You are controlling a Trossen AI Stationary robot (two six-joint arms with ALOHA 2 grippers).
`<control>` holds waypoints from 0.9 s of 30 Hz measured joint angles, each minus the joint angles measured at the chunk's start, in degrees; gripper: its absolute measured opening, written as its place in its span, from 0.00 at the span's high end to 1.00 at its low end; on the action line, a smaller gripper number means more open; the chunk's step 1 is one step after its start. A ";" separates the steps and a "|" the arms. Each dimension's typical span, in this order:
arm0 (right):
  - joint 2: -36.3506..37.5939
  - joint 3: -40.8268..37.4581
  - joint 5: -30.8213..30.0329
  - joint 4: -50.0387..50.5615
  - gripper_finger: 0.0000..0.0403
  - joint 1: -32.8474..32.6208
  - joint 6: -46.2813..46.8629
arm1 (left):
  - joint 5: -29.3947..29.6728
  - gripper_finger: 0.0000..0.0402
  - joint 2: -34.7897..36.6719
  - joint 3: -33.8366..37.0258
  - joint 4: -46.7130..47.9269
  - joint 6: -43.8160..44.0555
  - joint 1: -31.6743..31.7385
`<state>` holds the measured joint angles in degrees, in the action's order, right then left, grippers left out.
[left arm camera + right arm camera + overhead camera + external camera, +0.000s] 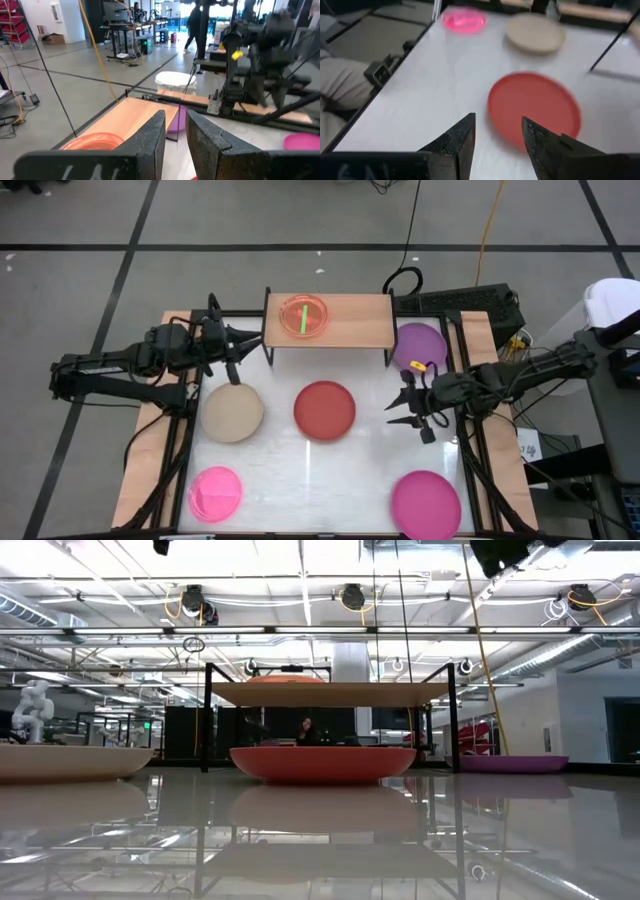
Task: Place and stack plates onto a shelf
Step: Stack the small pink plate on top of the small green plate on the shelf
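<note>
White desk, high view: glossy white tabletop [300,480] with wooden side strips carries all items.
Shelf, high view: small light-wood board on thin black legs [355,325] stands at the desk's far edge, middle; a small round orange plastic plate [304,316] with a green mark lies on its left half.
Loose plates, high view: large purple plate [420,344] at the far right corner; large beige plate [232,412] toward the left edge; large red plate [324,409] at the desk's middle; small pink plate [215,493] at the near left corner; large magenta plate [426,503] at the near right corner.
Left gripper [243,338], high view: hovers between shelf and beige plate, empty.
Right gripper [403,412], high view: hovers just right of the red plate, near the purple plate, empty.
Low view: red plate sits in front of the shelf; both grippers partly in sight at the top edge.
Left wrist view: fingers [150,140] stand narrowly parted, holding nothing; shelf board and orange plate lie beyond.
Right wrist view: fingers [460,140] parted moderately, empty, above the red plate's near rim.
</note>
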<state>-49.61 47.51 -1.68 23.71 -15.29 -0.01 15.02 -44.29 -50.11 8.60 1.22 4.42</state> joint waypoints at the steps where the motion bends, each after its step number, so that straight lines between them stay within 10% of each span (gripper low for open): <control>1: -0.16 0.00 -0.03 1.14 0.65 -0.33 0.84 | 0.01 0.79 0.02 0.00 -0.26 0.71 0.00; 11: -9.01 0.02 -0.03 8.51 0.65 -4.67 10.22 | 0.01 0.79 0.01 0.00 -0.22 2.34 0.00; 27: -14.69 -0.11 -15.09 -20.65 0.65 -3.82 -13.12 | -0.01 0.79 0.00 0.00 -2.19 4.58 0.00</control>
<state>-64.29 47.40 -16.77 3.06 -19.10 -13.13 15.00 -44.29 -50.11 6.42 5.79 4.42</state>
